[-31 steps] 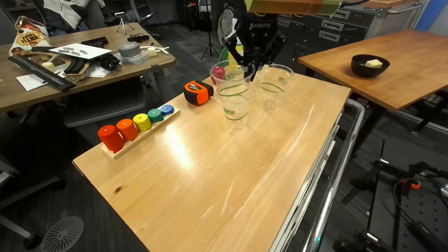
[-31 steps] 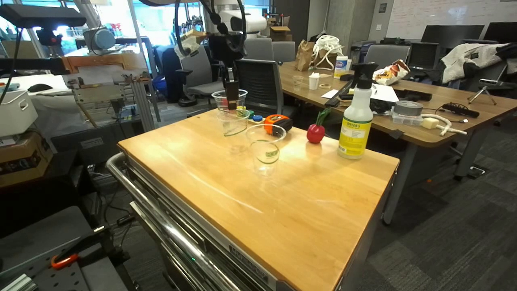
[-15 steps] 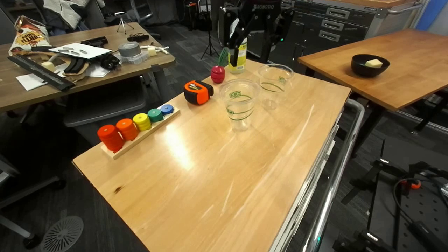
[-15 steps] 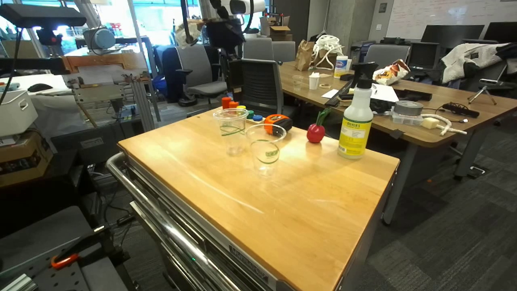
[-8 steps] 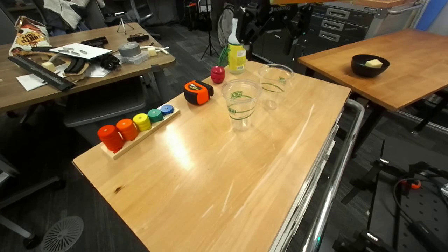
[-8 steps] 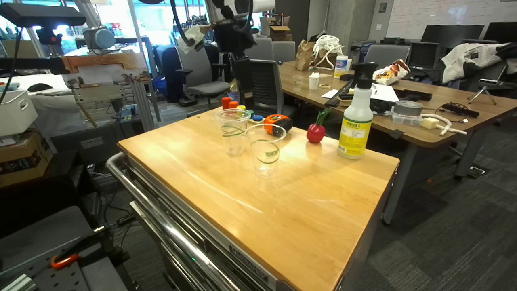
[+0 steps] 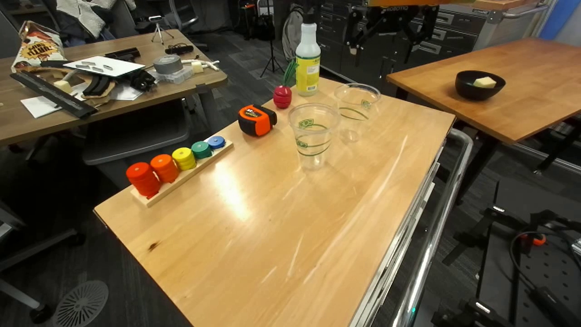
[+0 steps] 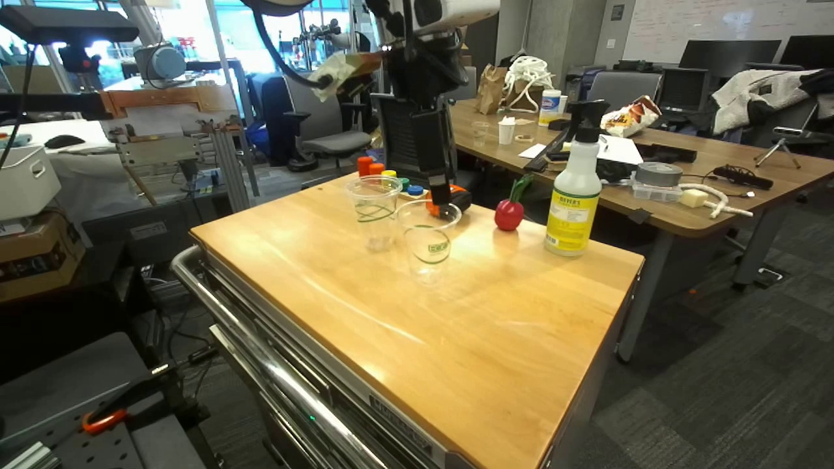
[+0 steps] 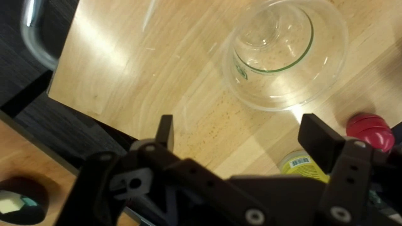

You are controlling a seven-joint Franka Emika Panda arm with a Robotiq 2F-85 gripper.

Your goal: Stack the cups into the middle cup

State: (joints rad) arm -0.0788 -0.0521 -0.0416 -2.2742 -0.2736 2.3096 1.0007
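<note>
On the wooden tabletop point(image 7: 254, 236), a clear cup point(image 9: 284, 58) stands apart from and below the gaping end effector point(image 9: 237, 129)

Two clear, tapered plastic cups point(image 7: 314, 136) stood nested and upright on the counter point(image 7: 254, 254), well in from its corners: the upper cup point(image 7: 314, 119) sat inside the lower cup point(image 7: 312, 159), so that two green bands and two green logos showed. The third cup point(image 7: 357, 109), upright too, with a single green band and its wide mouth facing up, stood just beside them and, in an exterior view, nearer the counter's far short edge. Whether their rims touched could not be told.
</note>
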